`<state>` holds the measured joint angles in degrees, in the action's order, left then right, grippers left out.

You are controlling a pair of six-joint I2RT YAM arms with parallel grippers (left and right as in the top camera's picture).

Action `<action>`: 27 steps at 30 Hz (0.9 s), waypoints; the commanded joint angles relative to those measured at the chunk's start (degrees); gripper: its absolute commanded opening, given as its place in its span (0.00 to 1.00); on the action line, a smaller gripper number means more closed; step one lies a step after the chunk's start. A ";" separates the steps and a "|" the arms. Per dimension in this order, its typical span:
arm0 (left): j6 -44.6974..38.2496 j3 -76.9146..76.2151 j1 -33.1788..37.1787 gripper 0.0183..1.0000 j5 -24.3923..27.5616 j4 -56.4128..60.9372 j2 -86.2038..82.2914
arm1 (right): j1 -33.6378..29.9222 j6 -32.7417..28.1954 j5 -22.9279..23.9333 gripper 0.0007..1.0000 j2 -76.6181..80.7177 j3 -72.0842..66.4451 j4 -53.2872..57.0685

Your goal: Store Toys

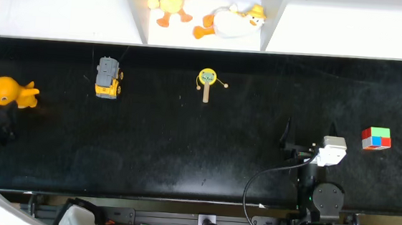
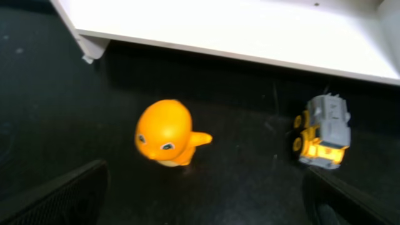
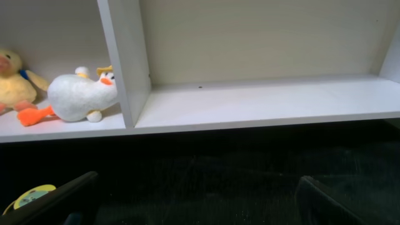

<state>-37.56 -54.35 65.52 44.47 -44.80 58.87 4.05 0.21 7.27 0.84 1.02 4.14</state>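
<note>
The round orange plastic figure [image 2: 164, 133] looks smooth and glossy; the grey-and-yellow plastic toy truck [image 2: 324, 131] is duller. The white plush duck [image 3: 80, 97] and yellow plush duck [image 3: 12, 78] are soft, fuzzy cloth. The white shelf unit [image 3: 262, 103] is smooth, the black tabletop [image 1: 183, 154] matt

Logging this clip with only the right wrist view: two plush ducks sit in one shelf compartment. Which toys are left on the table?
Observer: Four: an orange toy figure, a yellow and grey toy truck, a rattle drum and a colour cube.
Operator: Is the left arm holding one?
Observer: No. The left gripper is open, the orange toy figure standing ahead of it, not gripped.
</note>
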 commanded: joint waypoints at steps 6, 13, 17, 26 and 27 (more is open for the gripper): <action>-4.39 -1.66 -5.60 1.00 -10.60 8.94 15.78 | -0.33 0.00 -0.39 1.00 -0.59 -0.74 -0.31; -4.20 -1.66 -9.25 1.00 -11.08 14.97 23.21 | -0.33 0.00 -0.39 1.00 -0.59 -0.74 -0.28; -4.07 -1.66 -11.74 1.00 -13.90 17.40 25.27 | -0.33 0.00 -0.39 1.00 -0.59 -0.76 -0.31; -2.45 -1.66 -13.20 0.96 -19.82 21.59 27.10 | -0.33 0.00 -0.39 1.00 -0.59 -0.74 -0.28; -2.45 -1.66 -13.20 0.82 -20.15 21.77 27.10 | -0.33 0.00 -0.39 1.00 -0.59 -0.76 -0.31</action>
<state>-40.58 -54.76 52.47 26.52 -23.59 85.62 4.05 0.21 7.29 0.84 1.02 4.12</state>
